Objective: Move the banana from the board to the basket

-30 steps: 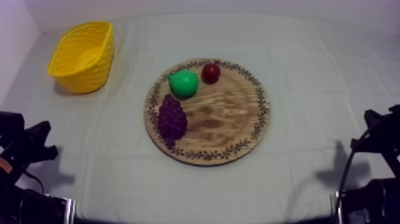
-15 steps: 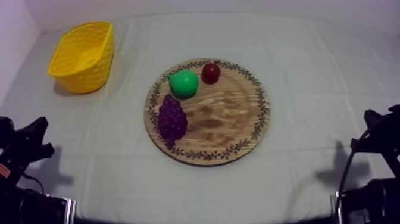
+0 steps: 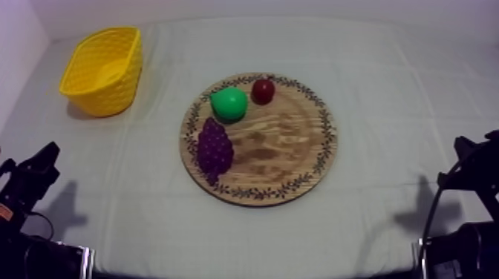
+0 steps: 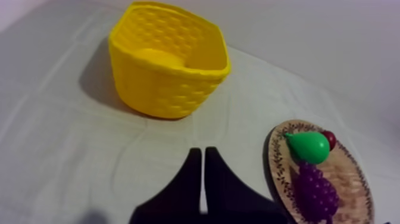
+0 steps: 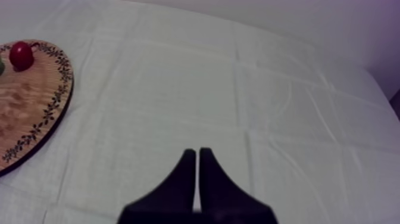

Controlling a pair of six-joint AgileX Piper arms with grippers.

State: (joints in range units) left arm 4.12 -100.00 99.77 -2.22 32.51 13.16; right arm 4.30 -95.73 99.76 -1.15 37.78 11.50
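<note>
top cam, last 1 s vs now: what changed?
Left gripper, shut and empty, drew back a little toward the table's near left corner. Nothing was taken or let go. Right gripper, yellow basket, wooden board, pear, grapes and small red fruit stayed put.

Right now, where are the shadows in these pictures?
Top view: a soft shadow lies on the cloth beside the yellow basket, and the left arm and right arm each throw one. Left wrist view: the basket's shadow falls away from the board. Right wrist view: the cloth is evenly lit.
</note>
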